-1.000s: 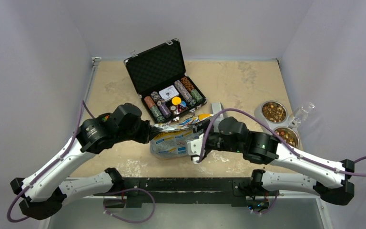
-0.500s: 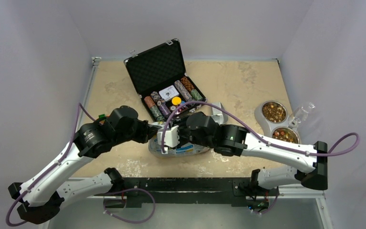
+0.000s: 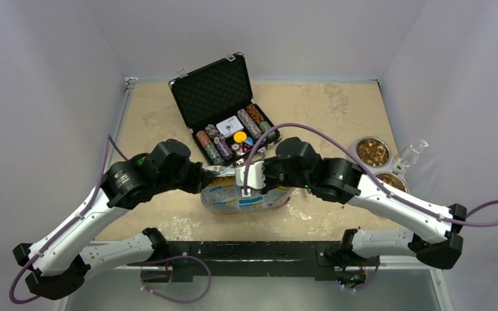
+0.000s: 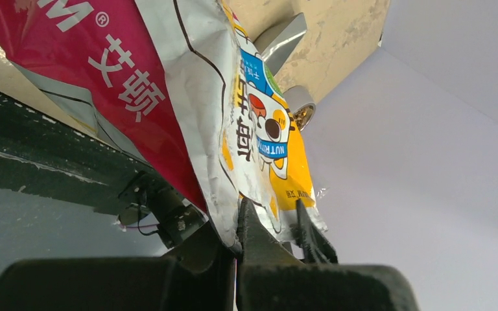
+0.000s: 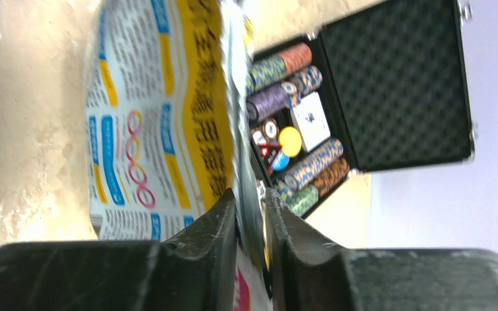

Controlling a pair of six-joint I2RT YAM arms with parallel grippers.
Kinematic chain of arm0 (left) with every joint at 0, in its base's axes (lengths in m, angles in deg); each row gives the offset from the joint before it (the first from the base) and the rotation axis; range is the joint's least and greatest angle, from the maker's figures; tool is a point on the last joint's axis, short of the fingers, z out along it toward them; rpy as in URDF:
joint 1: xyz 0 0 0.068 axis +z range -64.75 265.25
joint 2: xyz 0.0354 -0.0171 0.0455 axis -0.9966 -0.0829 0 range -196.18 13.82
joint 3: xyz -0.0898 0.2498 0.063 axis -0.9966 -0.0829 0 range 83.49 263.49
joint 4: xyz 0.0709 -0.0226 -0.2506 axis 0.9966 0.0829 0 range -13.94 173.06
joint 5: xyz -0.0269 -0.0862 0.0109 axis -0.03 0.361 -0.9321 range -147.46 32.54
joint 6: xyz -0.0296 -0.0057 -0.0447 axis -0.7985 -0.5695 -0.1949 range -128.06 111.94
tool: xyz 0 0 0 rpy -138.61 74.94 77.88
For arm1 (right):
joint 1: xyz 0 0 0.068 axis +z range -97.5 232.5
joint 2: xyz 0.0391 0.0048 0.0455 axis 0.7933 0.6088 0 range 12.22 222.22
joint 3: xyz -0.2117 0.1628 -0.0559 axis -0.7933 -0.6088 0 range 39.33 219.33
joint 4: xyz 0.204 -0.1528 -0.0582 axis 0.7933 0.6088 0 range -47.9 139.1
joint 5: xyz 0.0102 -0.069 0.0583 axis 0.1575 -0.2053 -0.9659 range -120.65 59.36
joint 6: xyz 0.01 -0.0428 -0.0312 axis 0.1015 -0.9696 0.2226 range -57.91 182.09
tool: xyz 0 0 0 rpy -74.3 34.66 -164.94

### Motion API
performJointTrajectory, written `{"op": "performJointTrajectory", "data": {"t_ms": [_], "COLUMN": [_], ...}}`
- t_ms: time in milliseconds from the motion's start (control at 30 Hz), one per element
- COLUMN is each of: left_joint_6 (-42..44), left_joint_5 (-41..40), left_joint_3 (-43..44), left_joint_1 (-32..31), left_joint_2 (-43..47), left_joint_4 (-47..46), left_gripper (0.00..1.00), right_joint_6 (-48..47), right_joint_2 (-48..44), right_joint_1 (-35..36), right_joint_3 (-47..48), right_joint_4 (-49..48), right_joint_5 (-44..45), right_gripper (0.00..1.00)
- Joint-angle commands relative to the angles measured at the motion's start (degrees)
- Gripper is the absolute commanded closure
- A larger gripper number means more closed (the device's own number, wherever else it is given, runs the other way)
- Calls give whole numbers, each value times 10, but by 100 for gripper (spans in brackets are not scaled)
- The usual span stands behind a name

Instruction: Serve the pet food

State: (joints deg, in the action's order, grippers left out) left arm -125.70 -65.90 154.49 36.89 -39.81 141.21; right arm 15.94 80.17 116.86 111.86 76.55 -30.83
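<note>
The right gripper [image 5: 249, 197], open over the bag [image 3: 233, 197] a second ago, now sits loosely around its far rim near the left gripper [image 4: 271, 207] clamped there, so the bag, lying by the near edge of the tabletop [image 3: 311, 110], looks ready to be opened.

Overhead view from behind, looking down on table [image 3: 324, 110], wrist views close-up, all sharing bag [image 3: 224, 195]

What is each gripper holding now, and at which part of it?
The left gripper holds the food bag by its edge at one end; the right gripper is loose around the edge farther along.
</note>
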Motion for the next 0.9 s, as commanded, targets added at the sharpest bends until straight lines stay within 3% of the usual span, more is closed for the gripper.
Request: {"op": "performJointTrajectory", "data": {"t_ms": [0,167,300,367,467,500,633,667,733,867], "left_joint_6": [24,36,43,44,56,62,65,64,66,76], "left_joint_5": [-45,-33,-36,-40,-69,-79,-87,-84,-79,-78], "left_joint_3": [32,35,28,30,41,45,42,40,38,41], "left_joint_1": [8,8,9,10,17,22,38,39,41,41], "left_joint_2": [20,14,20,22,30,33,44,44,43,43], "left_joint_4": [51,44,42,51,75,86,93,91,86,84], "left_gripper": [100,100,100,100,100,100,100,100,100,100], "right_joint_6": [-4,15,5,8,16,18,38,45,61,69], "right_joint_2": [-13,47,65,67,55,40,-12,-17,-16,-5], "right_joint_1": [-29,-16,-9,-6,-7,-8,-16,-20,-34,-59], "right_joint_3": [15,75,92,96,85,69,27,22,23,30], "right_joint_4": [100,107,105,101,114,116,110,108,114,126], "right_joint_5": [4,11,27,54,97,108,64,55,40,33], "right_gripper": [71,49,44,54,95,100,100,96,77,79]}}
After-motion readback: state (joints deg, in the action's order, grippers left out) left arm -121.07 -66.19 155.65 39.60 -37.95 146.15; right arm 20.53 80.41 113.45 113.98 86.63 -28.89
